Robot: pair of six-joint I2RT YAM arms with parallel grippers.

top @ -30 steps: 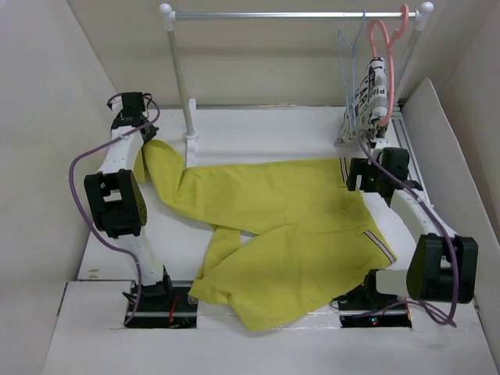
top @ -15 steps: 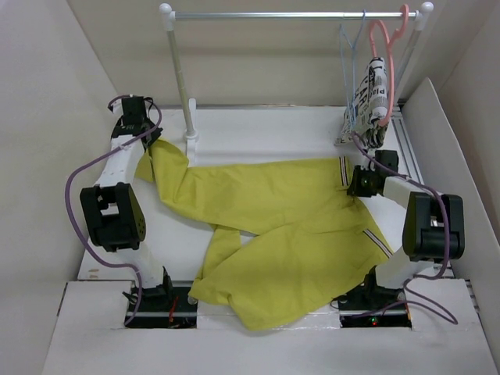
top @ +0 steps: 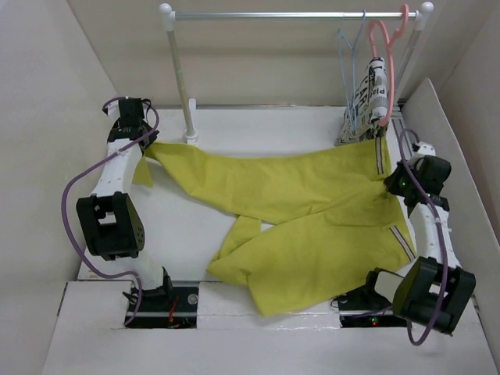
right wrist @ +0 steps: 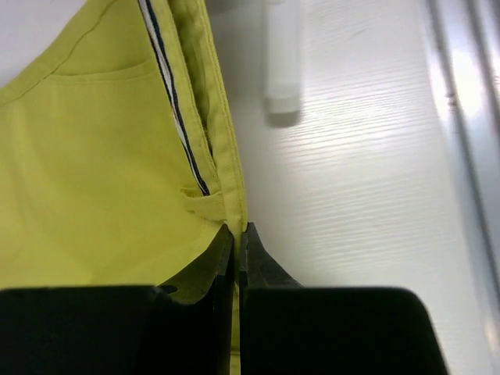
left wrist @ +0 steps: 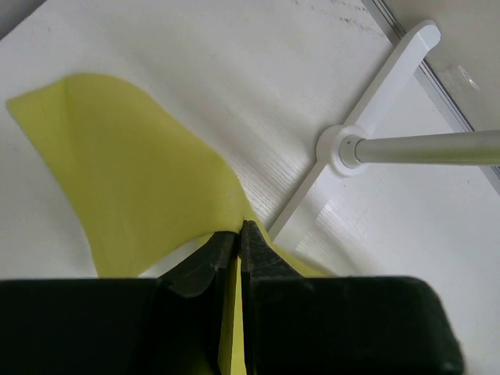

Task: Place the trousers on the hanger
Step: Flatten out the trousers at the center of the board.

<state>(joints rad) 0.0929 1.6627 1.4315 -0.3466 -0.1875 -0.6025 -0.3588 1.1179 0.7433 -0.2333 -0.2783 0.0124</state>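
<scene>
The mustard-yellow trousers (top: pixel 312 211) lie stretched across the white table, waistband with striped trim (top: pixel 380 160) at the right, leg ends at the left. My left gripper (top: pixel 147 143) is shut on a leg end (left wrist: pixel 141 172), cloth pinched between its fingers (left wrist: pixel 258 250). At the waistband edge (right wrist: pixel 226 156) my right gripper (top: pixel 393 181) is shut, cloth running between its jaws. The pale-blue hanger (top: pixel 348 74) hangs on the rail at the back right, above the waistband.
A clothes rail (top: pixel 297 14) spans the back on white posts (top: pixel 181 78); its cross-shaped foot (left wrist: pixel 367 133) lies just beyond my left gripper. A pink hanger (top: pixel 384 55) with printed cloth (top: pixel 367 105) hangs beside the blue one. White walls enclose the table on both sides.
My right gripper has closed on the waistband and pulled it right and back. The trousers are drawn out flatter. The left gripper moved slightly up, still holding the leg end.
</scene>
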